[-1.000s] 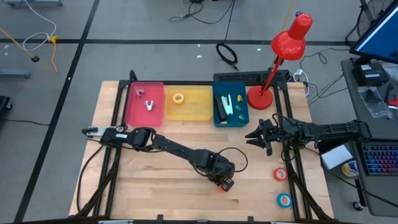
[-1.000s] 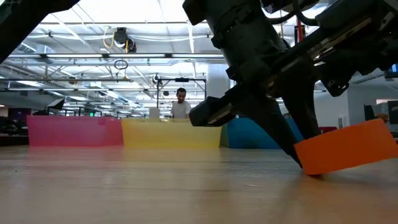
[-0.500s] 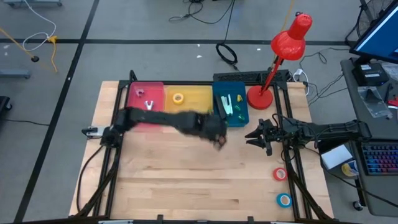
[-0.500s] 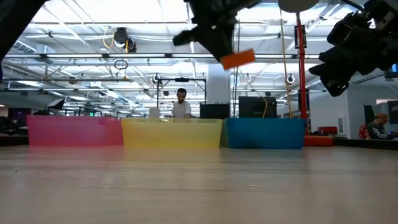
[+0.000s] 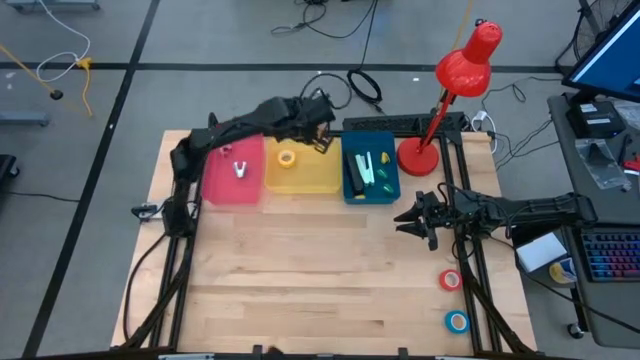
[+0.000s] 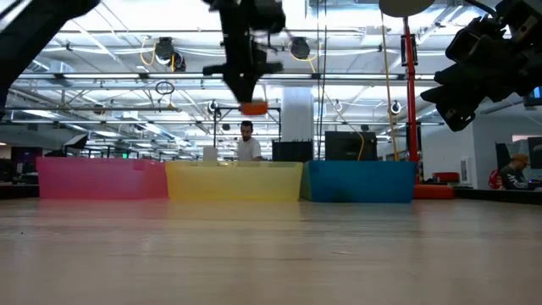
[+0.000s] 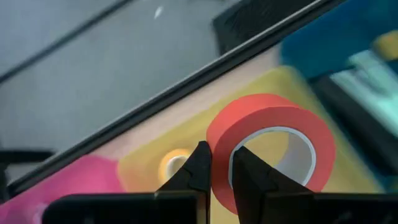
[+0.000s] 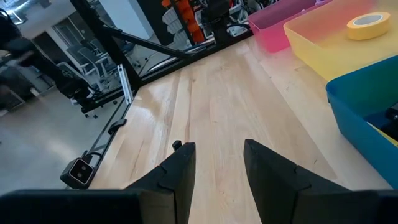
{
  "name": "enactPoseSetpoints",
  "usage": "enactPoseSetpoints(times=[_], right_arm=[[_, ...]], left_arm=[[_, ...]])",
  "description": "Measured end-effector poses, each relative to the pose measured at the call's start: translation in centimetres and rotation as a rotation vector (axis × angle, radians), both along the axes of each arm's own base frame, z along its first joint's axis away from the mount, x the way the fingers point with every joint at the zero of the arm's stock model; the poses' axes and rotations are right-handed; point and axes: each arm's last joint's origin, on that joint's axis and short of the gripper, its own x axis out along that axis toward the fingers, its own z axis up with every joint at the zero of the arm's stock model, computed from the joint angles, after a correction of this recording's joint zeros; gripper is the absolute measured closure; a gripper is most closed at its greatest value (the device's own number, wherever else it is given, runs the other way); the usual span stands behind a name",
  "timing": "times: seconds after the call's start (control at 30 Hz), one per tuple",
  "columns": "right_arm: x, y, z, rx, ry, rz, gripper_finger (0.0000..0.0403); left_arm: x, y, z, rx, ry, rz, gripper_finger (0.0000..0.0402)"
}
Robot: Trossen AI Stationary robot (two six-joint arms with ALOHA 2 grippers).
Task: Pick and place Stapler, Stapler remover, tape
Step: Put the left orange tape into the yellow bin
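Note:
My left gripper (image 5: 320, 135) is over the far right part of the yellow bin (image 5: 330, 180), shut on an orange tape roll (image 7: 273, 146), which also shows in the low view (image 6: 253, 108). A yellow tape roll (image 5: 287, 158) lies flat in that bin. A stapler remover (image 5: 240, 168) lies in the pink bin (image 5: 215, 180), and staplers (image 5: 362, 170) lie in the blue bin (image 5: 392, 190). A red tape roll (image 5: 451, 279) and a blue-teal tape roll (image 5: 457, 322) lie flat on the table at the right. My right gripper (image 5: 408, 218) is open and empty, in front of the blue bin. My left gripper pinches the orange roll's ring wall (image 7: 219, 163) between its two fingers, one finger (image 7: 200, 167) outside the ring and one (image 7: 245, 174) inside the hole. The fingers point down from above. The roll hangs below them, clear of the yellow bin.
A red desk lamp (image 5: 440, 95) stands at the far right corner beside the blue bin. The three bins stand in a row along the far edge. Bare wood (image 5: 300, 270) fills the table's middle and near part. A person (image 6: 246, 140) shows far behind the table.
My left gripper has lifted the orange tape roll, which stood tilted with one edge on the table near its middle. It has carried the roll up and toward the far edge, over the yellow bin. The roll now hangs clear. My right arm has kept still.

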Motion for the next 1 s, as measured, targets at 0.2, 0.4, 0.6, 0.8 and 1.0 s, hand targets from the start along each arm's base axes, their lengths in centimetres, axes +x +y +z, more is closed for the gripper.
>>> enactPoseSetpoints(times=[0.2, 0.4, 0.6, 0.8, 1.0], right_arm=[[0.0, 0.0, 0.0, 0.002, 0.0, -0.001, 0.0275], [0.0, 0.0, 0.0, 0.002, 0.001, -0.001, 0.0275], [0.0, 0.0, 0.0, 0.002, 0.0, -0.001, 0.0275], [0.0, 0.0, 0.0, 0.003, 0.0, 0.001, 0.0275], [0.0, 0.0, 0.0, 0.003, 0.001, 0.001, 0.0275]], left_arm=[[-0.8, 4.5, -3.0, -0.088, 0.073, 0.029, 0.0369], [0.8, 6.1, -7.8, -0.2, 0.129, -0.013, 0.0369], [2.1, 6.3, -11.9, -0.268, 0.208, -0.061, 0.0369], [2.4, 6.8, -13.7, -0.27, 0.243, -0.069, 0.0369], [1.4, 7.9, -14.4, -0.281, 0.264, -0.034, 0.0369]])
